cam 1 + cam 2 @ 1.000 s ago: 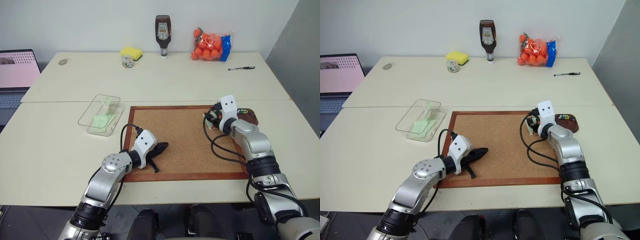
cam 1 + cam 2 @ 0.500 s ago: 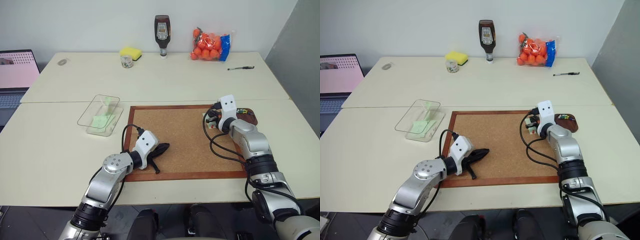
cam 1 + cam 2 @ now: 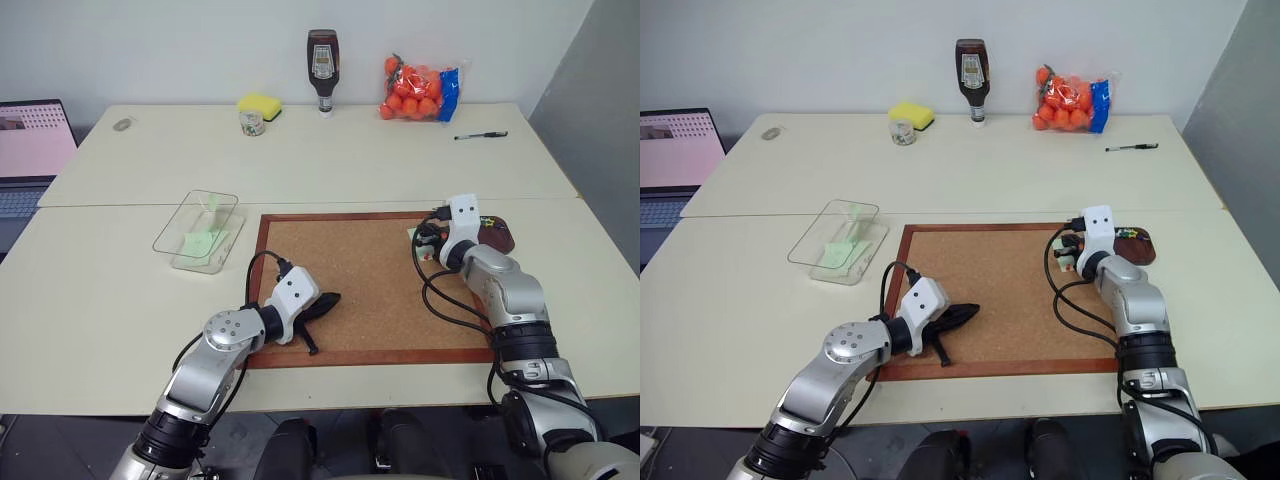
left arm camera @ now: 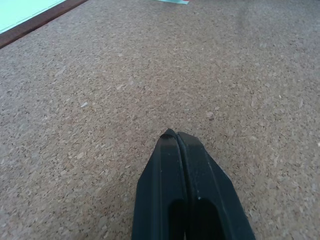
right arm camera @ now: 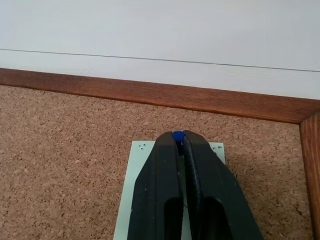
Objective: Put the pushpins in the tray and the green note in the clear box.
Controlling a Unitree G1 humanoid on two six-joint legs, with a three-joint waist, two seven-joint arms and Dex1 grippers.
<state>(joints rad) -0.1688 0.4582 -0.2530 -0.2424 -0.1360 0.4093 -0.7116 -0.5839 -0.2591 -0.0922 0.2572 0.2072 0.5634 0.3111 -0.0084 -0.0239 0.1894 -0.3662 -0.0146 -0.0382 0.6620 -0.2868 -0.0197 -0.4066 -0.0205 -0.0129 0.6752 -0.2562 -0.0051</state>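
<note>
Right wrist view: the right gripper (image 5: 180, 136) is pinching a dark blue pushpin (image 5: 177, 135) between its closed jaws over a small pale green paper note (image 5: 131, 200) that is lying on the wood-framed corkboard (image 5: 60, 165) near its far right corner. Left gripper (image 4: 176, 135) is hovering over bare cork with jaws pressed together and holding nothing. Left eye view is showing the small dark brown glossy tray (image 3: 497, 234) sitting just beyond the right gripper, and the shallow clear plastic box (image 3: 197, 231) resting on the pale surface (image 3: 100, 290) left of the corkboard, with pale green paper inside.

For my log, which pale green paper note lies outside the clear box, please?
The note on the corkboard beneath the right gripper; the other lies inside.
</note>
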